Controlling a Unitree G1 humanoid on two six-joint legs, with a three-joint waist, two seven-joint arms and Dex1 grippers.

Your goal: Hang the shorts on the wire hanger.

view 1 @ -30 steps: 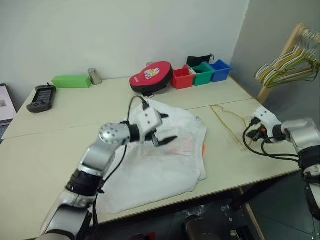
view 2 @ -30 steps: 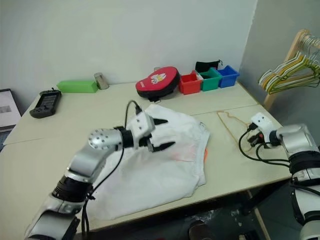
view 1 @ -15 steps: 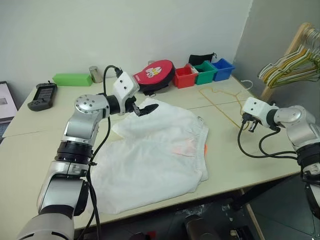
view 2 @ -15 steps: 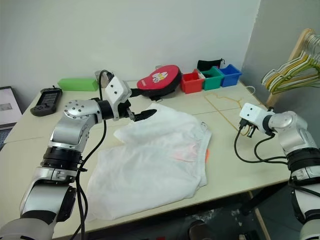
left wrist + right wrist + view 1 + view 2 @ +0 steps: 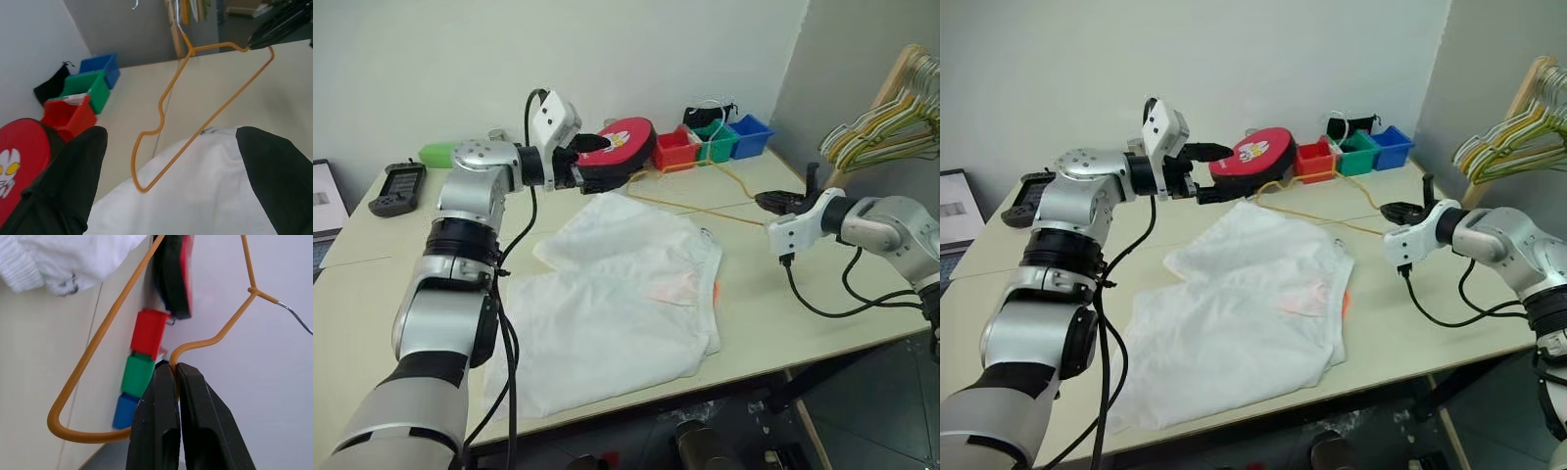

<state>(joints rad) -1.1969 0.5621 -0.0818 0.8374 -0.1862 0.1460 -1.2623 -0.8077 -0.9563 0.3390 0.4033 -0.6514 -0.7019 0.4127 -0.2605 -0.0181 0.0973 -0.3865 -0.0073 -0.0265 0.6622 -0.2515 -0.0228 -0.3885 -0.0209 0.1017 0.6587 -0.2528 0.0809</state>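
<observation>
Above the table's right side my right gripper (image 5: 173,377) pinches the thin orange wire hanger (image 5: 205,115), left gripper (image 5: 171,161) spread empty, flat white thin-fabric shorts (image 5: 617,304) unhung.

White shorts (image 5: 617,294) showing a faint pink-orange mark (image 5: 674,289), plus a small bright orange bit (image 5: 716,291) peeking at the edge nearest the right gripper (image 5: 775,201). Wire hanger (image 5: 195,112) showing orange-tan, its hook (image 5: 296,318) gleaming silvery. Both grippers wearing black fingers (image 5: 161,421) on white-and-silver housings. Just past the left gripper (image 5: 1209,174), a case (image 5: 1253,157) glowing red with a white-and-yellow cartoon face and black edging. Beyond it, three bins (image 5: 710,142) running red, green, blue, a black pouch (image 5: 51,83) behind. Table (image 5: 382,294) looking pale beige. Far hangers (image 5: 881,122) mixing yellow, green, white. A green block (image 5: 435,154) sitting behind the left arm.
</observation>
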